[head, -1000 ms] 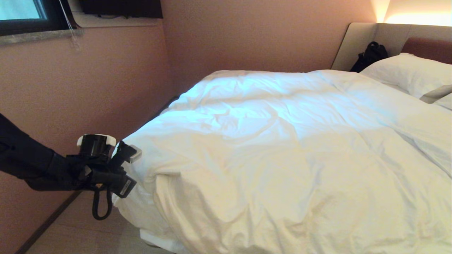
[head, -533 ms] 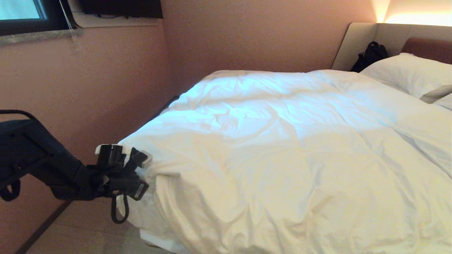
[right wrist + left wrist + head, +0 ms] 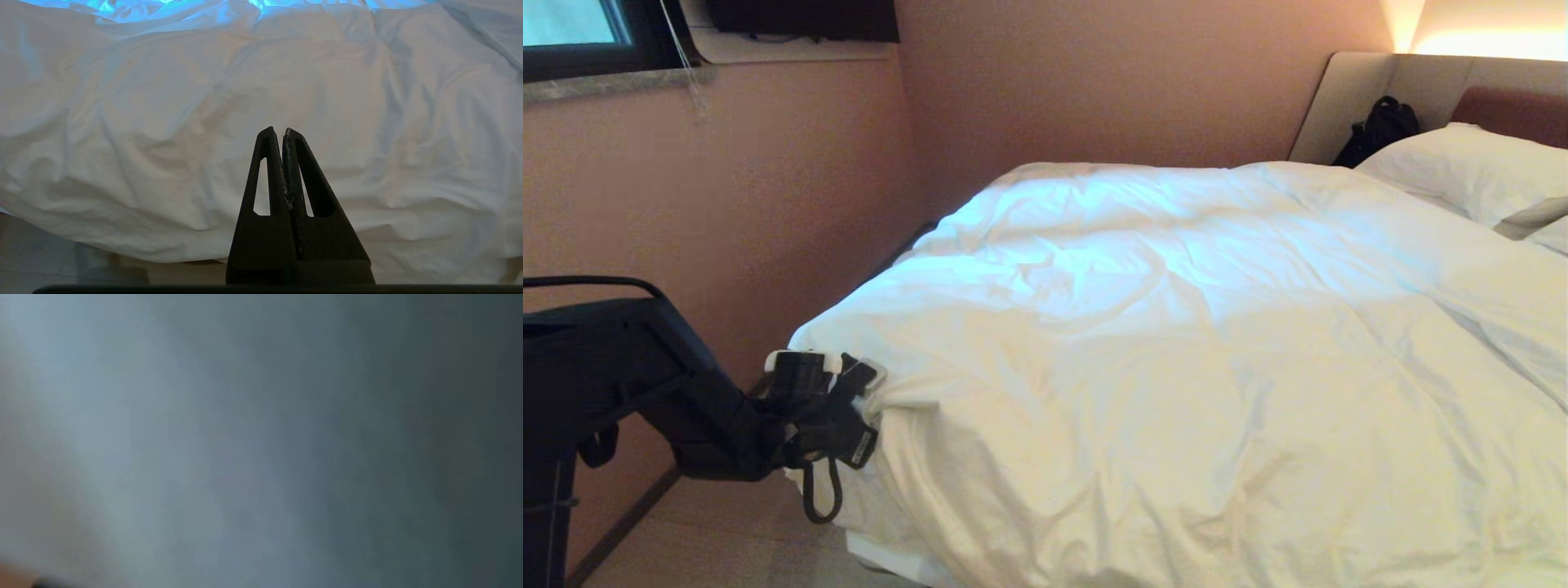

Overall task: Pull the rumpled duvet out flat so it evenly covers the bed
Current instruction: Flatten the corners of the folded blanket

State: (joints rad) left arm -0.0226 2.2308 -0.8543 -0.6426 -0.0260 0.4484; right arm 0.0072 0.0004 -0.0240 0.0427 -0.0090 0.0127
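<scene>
The white wrinkled duvet point(image 3: 1160, 343) is spread over the bed point(image 3: 1347, 98) and hangs over its near edge. My left gripper point(image 3: 854, 400) is pressed against the duvet's near left corner, its fingertips buried in the folds. The left wrist view is filled with grey cloth held right against the lens. Whether any cloth is pinched between the fingers does not show. In the right wrist view my right gripper point(image 3: 278, 131) is shut and empty, held in front of the duvet's point(image 3: 163, 102) hanging side. It is outside the head view.
White pillows point(image 3: 1470, 167) lie by the headboard, with a black bag point(image 3: 1380, 126) in the corner behind them. A pink wall point(image 3: 768, 204) runs close along the bed's left side. Only a narrow strip of floor point(image 3: 711, 539) lies beside my left arm.
My left arm has swung right and down, bringing the gripper from just off the duvet's corner to pressed into it. The duvet itself has barely shifted.
</scene>
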